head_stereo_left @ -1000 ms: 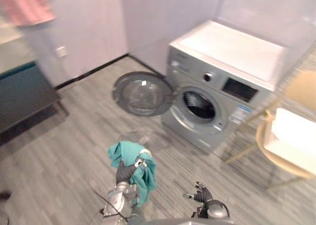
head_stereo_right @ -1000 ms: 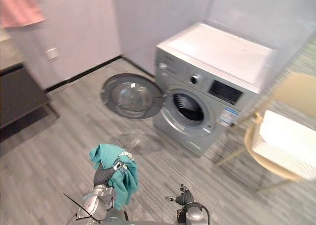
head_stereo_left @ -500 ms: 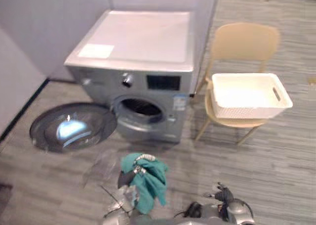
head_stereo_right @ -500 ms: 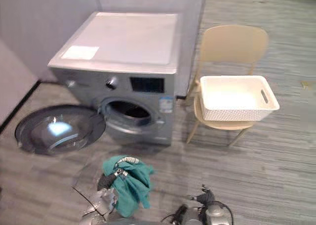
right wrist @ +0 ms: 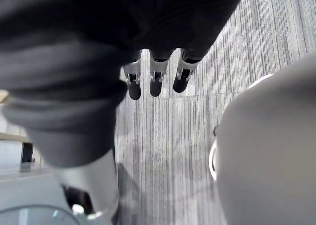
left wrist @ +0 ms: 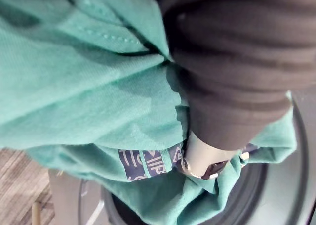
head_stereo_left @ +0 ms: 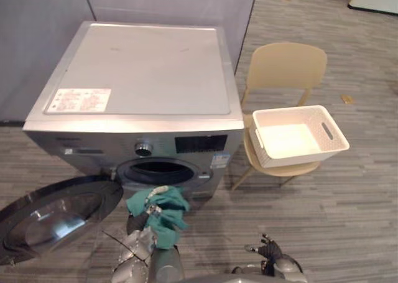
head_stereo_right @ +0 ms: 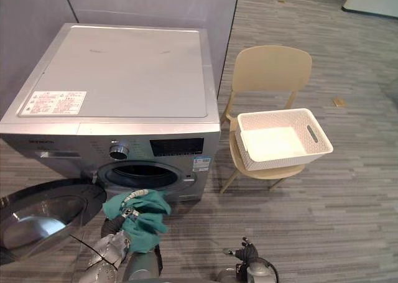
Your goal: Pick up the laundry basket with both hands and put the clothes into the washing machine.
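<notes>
My left hand (head_stereo_left: 142, 219) is shut on a teal garment (head_stereo_left: 163, 209), which bunches over its fingers (left wrist: 202, 160). It hangs just in front of the open drum (head_stereo_left: 158, 171) of the silver washing machine (head_stereo_left: 143, 78), a little below the opening. The round door (head_stereo_left: 53, 211) is swung wide to the left. A white laundry basket (head_stereo_left: 297, 135) rests on a beige chair (head_stereo_left: 283, 68) right of the machine, and nothing shows inside it. Low at the front, my right hand (head_stereo_left: 268, 250) hangs with straight fingers (right wrist: 155, 79) over the floor, holding nothing.
A grey partition wall (head_stereo_left: 168, 3) stands behind the machine. The open door takes up the floor to the left of the drum. The chair's legs (head_stereo_left: 239, 177) stand close to the machine's right side. Striped grey floor (head_stereo_left: 348, 208) spreads to the right.
The camera has swung and closed in, so the machine now faces me. My left hand with the teal garment is nearer the drum opening. The right hand stays low.
</notes>
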### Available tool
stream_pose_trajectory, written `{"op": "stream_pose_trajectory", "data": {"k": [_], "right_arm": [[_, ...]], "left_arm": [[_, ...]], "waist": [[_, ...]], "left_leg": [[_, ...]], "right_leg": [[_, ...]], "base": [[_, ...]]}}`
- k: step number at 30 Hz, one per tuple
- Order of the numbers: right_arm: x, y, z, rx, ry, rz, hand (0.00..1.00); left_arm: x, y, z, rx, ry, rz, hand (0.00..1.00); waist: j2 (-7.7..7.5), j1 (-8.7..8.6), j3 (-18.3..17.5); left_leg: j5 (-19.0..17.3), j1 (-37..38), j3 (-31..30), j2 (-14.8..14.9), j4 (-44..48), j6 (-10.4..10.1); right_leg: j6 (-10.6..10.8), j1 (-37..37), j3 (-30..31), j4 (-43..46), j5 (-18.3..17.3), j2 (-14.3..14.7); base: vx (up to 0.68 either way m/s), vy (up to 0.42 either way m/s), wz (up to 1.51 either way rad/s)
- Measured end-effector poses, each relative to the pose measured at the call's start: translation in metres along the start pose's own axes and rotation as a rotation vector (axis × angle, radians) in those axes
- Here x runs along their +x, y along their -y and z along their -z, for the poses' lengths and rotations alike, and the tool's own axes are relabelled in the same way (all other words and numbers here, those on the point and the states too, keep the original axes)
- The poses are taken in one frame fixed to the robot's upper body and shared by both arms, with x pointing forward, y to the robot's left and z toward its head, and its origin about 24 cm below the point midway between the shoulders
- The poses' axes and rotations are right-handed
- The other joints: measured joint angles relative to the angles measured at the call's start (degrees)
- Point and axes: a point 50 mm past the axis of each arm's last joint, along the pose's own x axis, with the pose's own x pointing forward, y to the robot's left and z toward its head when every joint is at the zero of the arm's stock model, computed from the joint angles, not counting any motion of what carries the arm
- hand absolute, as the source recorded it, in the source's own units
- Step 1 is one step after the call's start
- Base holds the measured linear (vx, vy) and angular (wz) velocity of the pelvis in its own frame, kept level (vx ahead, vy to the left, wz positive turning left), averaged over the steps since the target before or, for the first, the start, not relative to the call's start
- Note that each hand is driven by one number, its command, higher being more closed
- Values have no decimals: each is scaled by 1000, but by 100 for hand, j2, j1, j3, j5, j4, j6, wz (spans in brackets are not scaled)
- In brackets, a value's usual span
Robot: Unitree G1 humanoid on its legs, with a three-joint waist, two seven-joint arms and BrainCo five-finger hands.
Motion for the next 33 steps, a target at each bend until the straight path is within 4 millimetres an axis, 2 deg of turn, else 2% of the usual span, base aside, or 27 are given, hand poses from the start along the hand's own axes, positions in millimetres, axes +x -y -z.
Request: {"op": "stream_pose_trajectory", "data": {"k": [1, 3, 4, 6, 7, 9, 10, 11, 12, 13, 14, 15, 16, 20, 22, 28, 30, 32, 33], "right_arm": [[1, 1, -5, -6, 16, 3, 0], [6, 1, -39, -30, 108, 4, 0], [7, 0, -48, -44, 135, 3, 0], [7, -2, -83, -84, 243, 10, 0], [7, -4, -89, -89, 260, 9, 0], [3, -10, -110, -105, 343, 19, 0], [1, -13, -115, -112, 363, 15, 0], [-3, -19, -127, -95, 413, 6, 0], [-6, -21, -134, -74, 442, 6, 0], [-13, -25, -148, -39, 507, 18, 0], [-21, -30, -161, -15, 570, 17, 0], [-25, -33, -168, -5, 600, 17, 0], [-33, -38, -178, 19, 653, 20, 0], [-45, -39, -192, 78, 724, 56, 0], [-47, -39, -194, 94, 736, 68, 0], [-50, -26, -200, 131, 763, 104, 0], [-53, -19, -204, 165, 783, 118, 0], [-56, -17, -207, 183, 798, 120, 0], [-58, -16, -209, 190, 810, 119, 0]], "left_arm": [[3, 3, -5, -10, 20, 2, 100], [19, 28, -40, -93, 134, 29, 100], [22, 35, -50, -117, 164, 35, 100], [34, 66, -93, -196, 276, 80, 100], [35, 72, -100, -219, 290, 88, 100], [38, 96, -131, -335, 356, 119, 100], [38, 99, -138, -358, 374, 124, 100], [38, 104, -154, -434, 406, 122, 100], [37, 109, -162, -470, 421, 133, 100], [34, 118, -181, -565, 461, 148, 100], [30, 127, -202, -651, 504, 171, 100], [26, 130, -214, -697, 533, 185, 100], [17, 135, -238, -796, 589, 214, 100], [-11, 147, -290, -1042, 700, 308, 100], [-19, 146, -305, -1141, 727, 327, 100], [-57, 170, -355, -1325, 764, 489, 100], [-81, 184, -377, -1345, 796, 578, 100], [-104, 195, -389, -1343, 832, 663, 100], [-127, 209, -400, -1324, 862, 752, 100]], "waist": [[-1, -8, 78], [-91, -15, 700], [-141, -16, 825], [-271, -34, 1306], [-322, -42, 1358], [-464, -129, 1528], [-510, -150, 1573], [-593, -176, 1617], [-605, -178, 1624], [-615, -181, 1631], [-650, -181, 1671], [-686, -186, 1700], [-758, -209, 1735], [-812, -258, 1753], [-815, -269, 1751], [-821, -327, 1747], [-826, -335, 1745], [-830, -344, 1742], [-831, -355, 1741]], "left_leg": [[-43, -105, 35, -17, 78, 32], [-151, -572, 131, -111, 396, 163], [-168, -744, 162, -130, 485, 185], [-254, -1440, 185, -126, 875, 261], [-277, -1598, 187, -124, 942, 262], [-280, -2128, 128, -175, 1161, 270], [-280, -2225, 115, -173, 1214, 270], [-283, -2469, 104, -163, 1331, 278], [-298, -2637, 94, -138, 1421, 302], [-324, -3009, 51, -79, 1618, 346], [-339, -3352, 25, -5, 1807, 374], [-348, -3509, -3, 15, 1898, 388], [-365, -3851, -93, 41, 2092, 417], [-364, -4781, -351, 58, 2624, 525], [-353, -5073, -452, 60, 2806, 551], [-277, -5849, -604, 162, 2983, 507], [-162, -6082, -592, 256, 2922, 504], [-119, -6199, -602, 293, 2894, 509], [-52, -6291, -618, 299, 2835, 521]], "right_leg": [[71, -192, 70, 212, -82, -58], [126, -1018, 370, 977, -306, -337], [148, -1239, 430, 1143, -368, -404], [188, -2020, 625, 1661, -456, -548], [208, -2205, 646, 1782, -484, -608], [207, -2711, 657, 2096, -515, -731], [206, -2809, 654, 2157, -516, -748], [195, -3043, 658, 2312, -526, -796], [198, -3203, 659, 2405, -540, -805], [202, -3545, 661, 2611, -569, -810], [174, -3869, 663, 2819, -604, -816], [187, -4016, 667, 2931, -628, -820], [167, -4316, 652, 3161, -701, -833], [112, -5069, 511, 3874, -946, -977], [80, -5306, 470, 4129, -1051, -1017], [-37, -6077, 449, 4545, -1170, -1019], [-95, -6317, 407, 4552, -1137, -994], [-124, -6434, 384, 4539, -1119, -963], [-166, -6513, 351, 4499, -1085, -932]], "base": [[-125, 195, -49], [-219, 141, -43], [-253, 125, -36], [-290, 140, -19], [-282, 156, 2], [-184, 109, 16], [-132, 72, 9], [-96, 47, 1], [-117, 48, -2], [-117, 39, -4], [-112, 36, -6], [-98, 26, -4], [-82, 9, 2], [-34, -15, 13], [-10, -43, 7], [-67, -52, -4], [-77, -53, -10], [-42, -35, -9], [-28, -23, -10]]}}
